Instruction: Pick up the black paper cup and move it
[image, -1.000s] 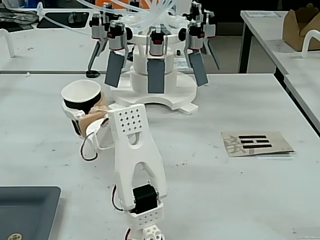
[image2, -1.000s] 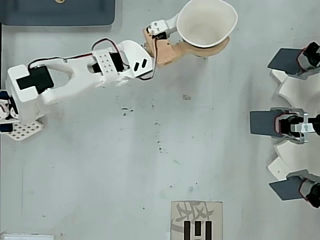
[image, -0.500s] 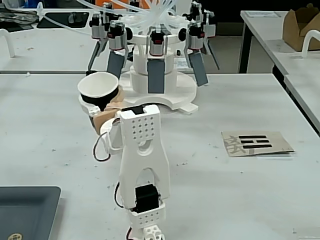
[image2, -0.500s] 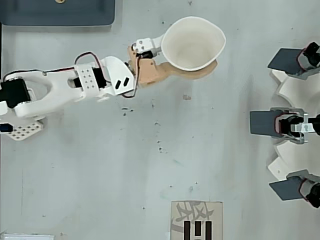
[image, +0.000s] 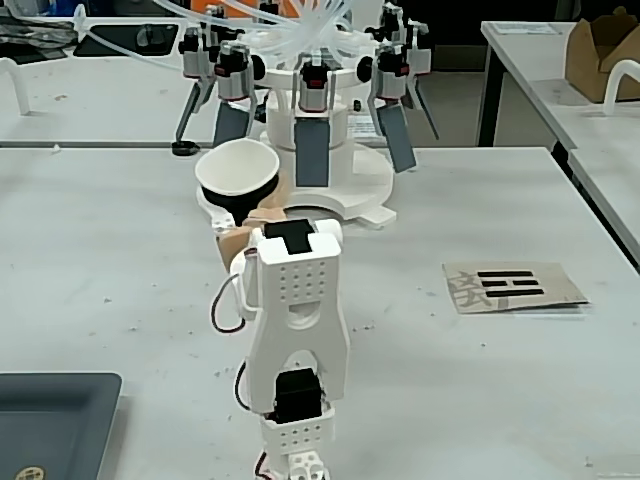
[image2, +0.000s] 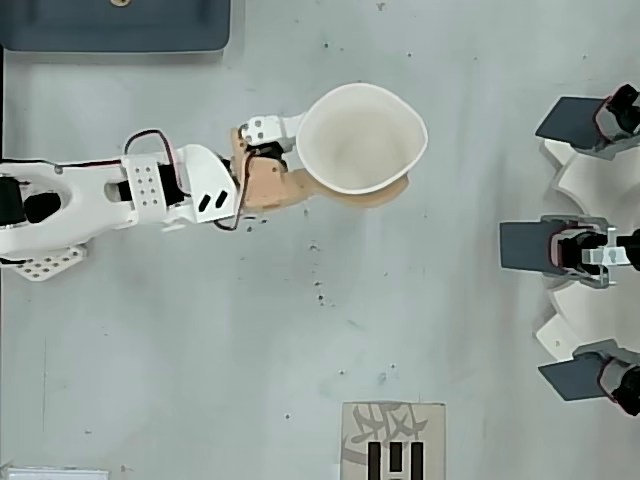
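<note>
In the overhead view the white arm reaches to the right; its gripper has tan fingers pressed on the black paper cup, and the white rim looks squeezed from a circle into a soft rounded triangle; the cup is at the tip of the gripper, seemingly lifted a little and tilted. To move it well, the grip should not tighten more, since thin paper buckles; the travel should be slow and level. The matte table is pale and speckled; ahead of the gripper stands a white machine with dark flat paddles; to one side lies a cardboard card with black bars.
</note>
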